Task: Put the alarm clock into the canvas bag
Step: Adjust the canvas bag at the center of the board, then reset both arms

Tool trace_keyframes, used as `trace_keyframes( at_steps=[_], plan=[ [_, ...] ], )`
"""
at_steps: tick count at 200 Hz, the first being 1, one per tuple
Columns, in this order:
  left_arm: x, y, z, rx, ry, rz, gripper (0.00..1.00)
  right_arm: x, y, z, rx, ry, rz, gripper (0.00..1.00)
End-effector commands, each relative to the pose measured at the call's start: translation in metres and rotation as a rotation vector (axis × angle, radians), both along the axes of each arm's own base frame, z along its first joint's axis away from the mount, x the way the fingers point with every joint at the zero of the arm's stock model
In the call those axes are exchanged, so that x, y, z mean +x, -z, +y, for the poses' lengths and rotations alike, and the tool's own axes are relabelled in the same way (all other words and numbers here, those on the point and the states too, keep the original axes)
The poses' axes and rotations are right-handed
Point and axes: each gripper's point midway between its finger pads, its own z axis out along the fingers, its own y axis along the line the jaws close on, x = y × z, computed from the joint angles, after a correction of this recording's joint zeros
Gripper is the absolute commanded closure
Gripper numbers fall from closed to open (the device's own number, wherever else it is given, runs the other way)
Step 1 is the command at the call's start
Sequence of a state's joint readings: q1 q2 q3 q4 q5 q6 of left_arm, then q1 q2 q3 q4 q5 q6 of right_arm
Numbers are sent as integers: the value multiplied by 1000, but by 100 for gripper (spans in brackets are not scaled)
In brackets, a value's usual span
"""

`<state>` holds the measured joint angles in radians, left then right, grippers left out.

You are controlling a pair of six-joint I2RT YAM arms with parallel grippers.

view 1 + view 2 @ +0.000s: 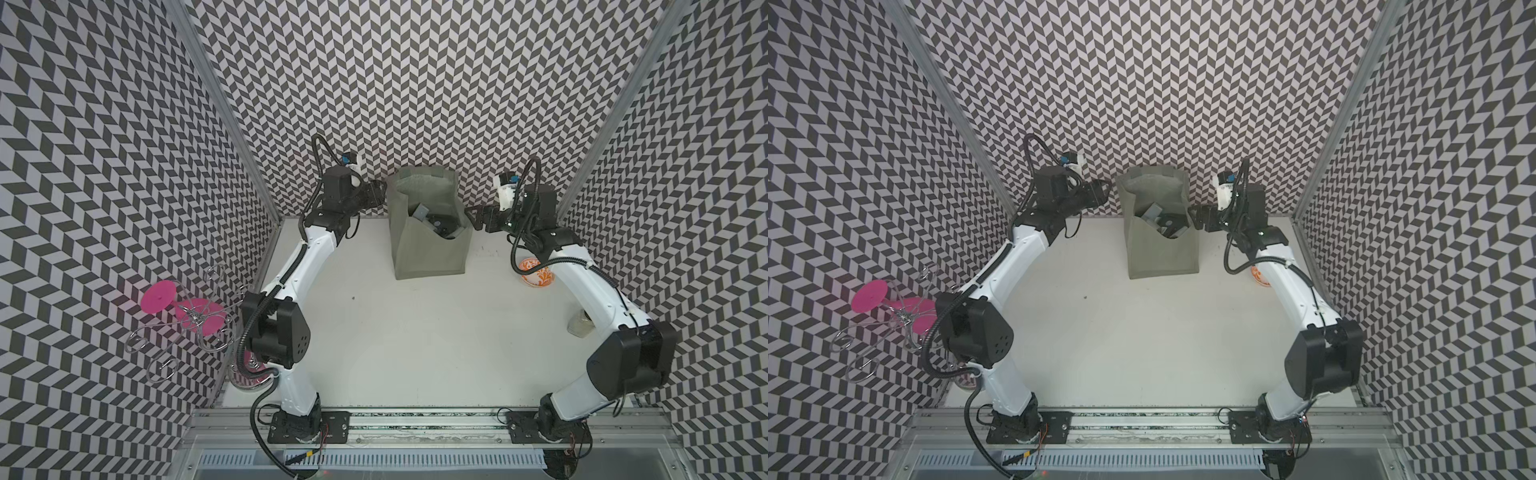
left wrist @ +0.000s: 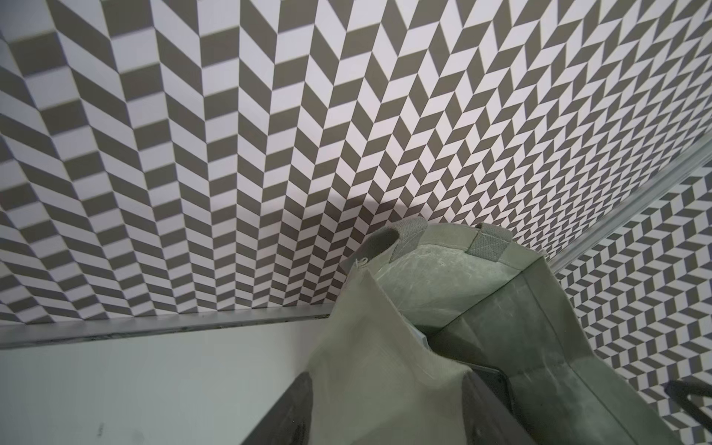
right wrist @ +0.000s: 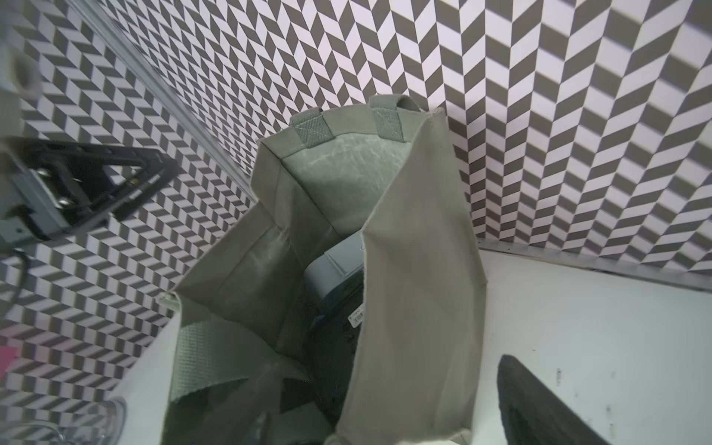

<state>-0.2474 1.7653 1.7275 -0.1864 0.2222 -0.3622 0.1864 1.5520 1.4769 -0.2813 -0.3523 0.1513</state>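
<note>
Looking down on the white desk (image 1: 395,332), and the tall, boxy grey-green canvas bag (image 1: 428,253) stands at the far middle, close to the zigzag-patterned back wall (image 1: 415,83), with its mouth gaping and its near wall sagging into a V. And low inside it lies a hard grey-and-black boxy thing (image 3: 337,264) that I take for the alarm clock, sitting askew, so by my reckoning the job is as good as done. The left hand (image 1: 376,194) sits at the bag's left rim. Its wrist view shows one dark finger (image 2: 293,404) outside the fabric and its partner inside, well apart, so the jaws are spread and pinching nothing. Same story on the right: the right hand (image 1: 473,217) is at the right rim, one finger (image 3: 539,408) out over the desk and the other a blur within the bag, gaping and empty. Should the clock need re-seating, it looks like a light, rigid plastic shell, smooth enough to slip. I'd pinch across its flat sides and keep off the face. The bag is the opposite, soft and floppy and likely to fold at a nudge, so the stitched rim or a webbing handle (image 3: 312,131) is the place to hold.
</note>
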Motion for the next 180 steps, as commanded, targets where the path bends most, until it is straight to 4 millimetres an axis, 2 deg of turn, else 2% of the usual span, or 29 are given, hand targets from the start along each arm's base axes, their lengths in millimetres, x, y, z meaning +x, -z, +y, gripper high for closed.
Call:
trace_keyframes(
  at_steps=[1, 9, 24, 41, 52, 55, 69, 87, 105, 117, 137, 158, 180],
  plan=[
    [-29, -48, 10, -32, -15, -136, 23, -15, -35, -24, 37, 85, -103, 0],
    [-40, -50, 16, -32, -33, -153, 17, -21, -31, -32, 46, 117, -100, 1],
    [-62, -35, 30, -24, -79, -168, 1, -32, -14, -51, 61, 193, -104, 1],
    [-86, -11, 51, -7, -164, -209, 1, -41, 15, -82, 63, 327, -119, 1],
    [-102, 14, 66, 27, -223, -248, 1, -48, 36, -102, 57, 424, -136, 1],
    [-108, 14, 71, 29, -246, -275, 1, -49, 38, -106, 59, 442, -150, 1],
    [-131, 45, 92, 75, -325, -335, 1, -58, 62, -120, 49, 503, -188, 1],
    [-154, 78, 107, 155, -369, -376, 2, -67, 84, -130, 35, 552, -236, 0],
    [-157, 114, 118, 242, -411, -311, 2, -69, 104, -133, 18, 560, -259, 1],
    [-158, 137, 125, 273, -435, -265, 1, -67, 122, -126, -60, 508, -244, 1],
    [-163, 164, 130, 304, -443, -270, 1, -64, 148, -126, -151, 485, -228, 1],
    [-155, 170, 133, 332, -455, -221, 1, -67, 165, -129, -201, 486, -248, 0],
    [-156, 168, 141, 347, -499, -236, 1, -68, 176, -131, -220, 497, -273, 1]
  ],
)
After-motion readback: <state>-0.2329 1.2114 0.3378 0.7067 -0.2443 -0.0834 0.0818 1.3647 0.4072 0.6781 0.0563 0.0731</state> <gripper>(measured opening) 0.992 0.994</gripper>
